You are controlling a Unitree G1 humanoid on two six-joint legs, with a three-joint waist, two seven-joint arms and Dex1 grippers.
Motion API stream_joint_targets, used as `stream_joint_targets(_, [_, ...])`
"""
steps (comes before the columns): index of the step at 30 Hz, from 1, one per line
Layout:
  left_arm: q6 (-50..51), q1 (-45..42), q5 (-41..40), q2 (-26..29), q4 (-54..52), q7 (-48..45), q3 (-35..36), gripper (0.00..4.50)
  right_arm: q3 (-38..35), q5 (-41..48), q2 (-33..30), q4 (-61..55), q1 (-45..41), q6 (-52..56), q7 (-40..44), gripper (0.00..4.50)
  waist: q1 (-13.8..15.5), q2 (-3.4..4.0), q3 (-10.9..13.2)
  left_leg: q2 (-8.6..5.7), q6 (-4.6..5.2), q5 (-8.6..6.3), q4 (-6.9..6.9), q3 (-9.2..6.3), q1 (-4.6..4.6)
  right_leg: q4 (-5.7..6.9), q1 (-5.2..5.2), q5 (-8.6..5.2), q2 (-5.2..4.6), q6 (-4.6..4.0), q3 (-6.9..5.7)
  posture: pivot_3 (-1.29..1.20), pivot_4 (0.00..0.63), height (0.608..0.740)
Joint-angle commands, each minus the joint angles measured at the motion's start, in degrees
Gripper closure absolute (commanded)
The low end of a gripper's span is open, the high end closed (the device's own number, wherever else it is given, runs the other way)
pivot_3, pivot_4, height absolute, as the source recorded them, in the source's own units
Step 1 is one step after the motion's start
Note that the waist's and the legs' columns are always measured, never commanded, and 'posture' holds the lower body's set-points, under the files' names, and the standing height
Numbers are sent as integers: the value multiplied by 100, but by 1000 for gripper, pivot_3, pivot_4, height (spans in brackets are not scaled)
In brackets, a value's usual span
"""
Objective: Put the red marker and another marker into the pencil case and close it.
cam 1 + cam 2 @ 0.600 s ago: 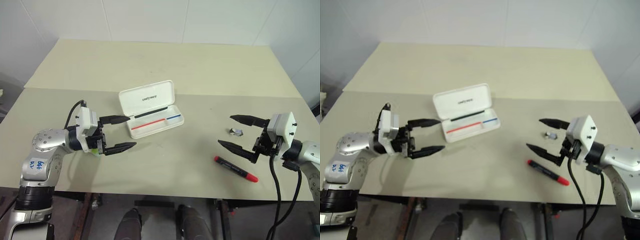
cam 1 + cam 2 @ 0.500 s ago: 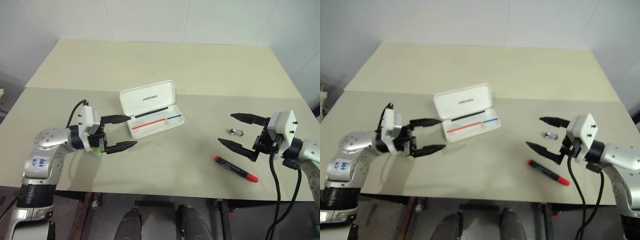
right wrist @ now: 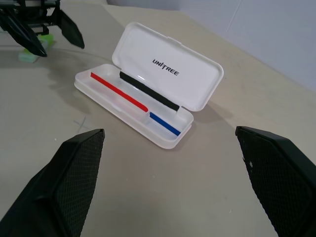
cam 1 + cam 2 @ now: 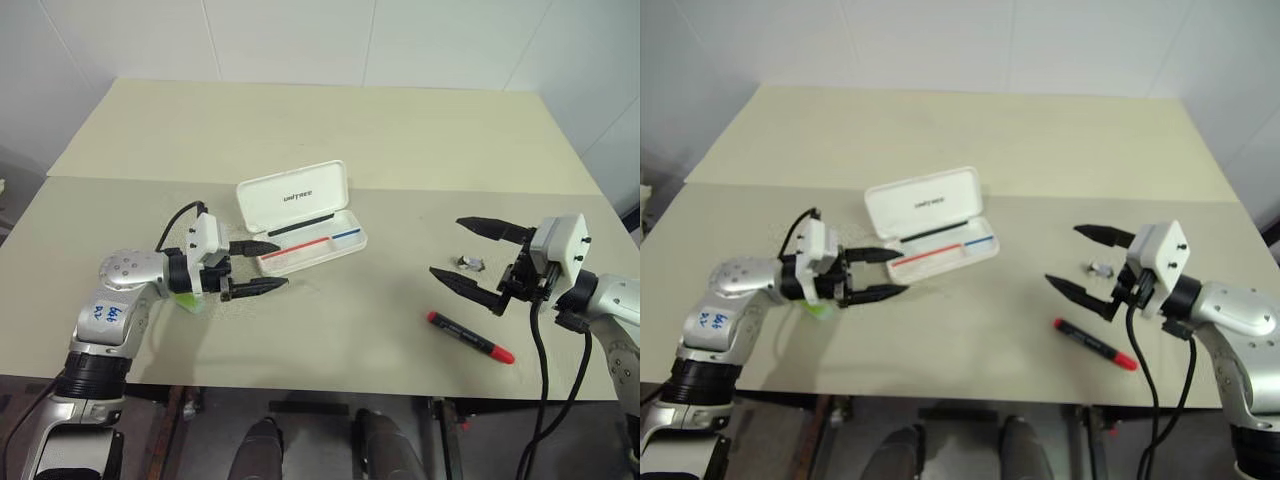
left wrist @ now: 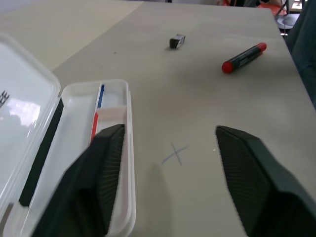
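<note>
Both hands open, empty; red marker [image 4: 471, 336] lies diagonal, cap toward table's near-right edge.

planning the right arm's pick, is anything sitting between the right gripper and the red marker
Nothing visible does. The red marker lies on bare table just in front of the open right gripper. The small silvery object sits between the fingers, on the far side from the marker, not in the path.

1. The pencil case [image 4: 300, 205] was white, with dark lettering and a red-and-blue stripe inside.
2. The red marker [image 4: 470, 336] had a black barrel and red cap.
3. The highlighter [image 4: 187, 299] was lime green.
4. The table [image 4: 330, 120] was pale beige.
</note>
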Motion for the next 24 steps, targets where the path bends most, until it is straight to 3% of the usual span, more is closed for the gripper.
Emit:
stream_joint_targets(1, [-285,-79,317,-123,120,173,-147,2272,-93,38,59,-225,41,-66,-75,0,3,0,0,0,0,0,0,0,0,0,0,3,0,6,0,0,150,740])
stream_joint_targets(13, [-969,-548,1141,-456,1269,346,-547,2272,196,220,328,-1115,171,234,-436,0,12,0,0,-1,0,0,1,-1,0,2,0,8,0,14,-1,0,150,740])
stream_joint_targets(24, [-769,-861,1404,-538,1840,162,-894,2272,579,76,760,-1648,183,225,-990,0,10,0,-1,-1,0,0,-1,-3,1,4,0,26,1,48,-2,0,150,740])
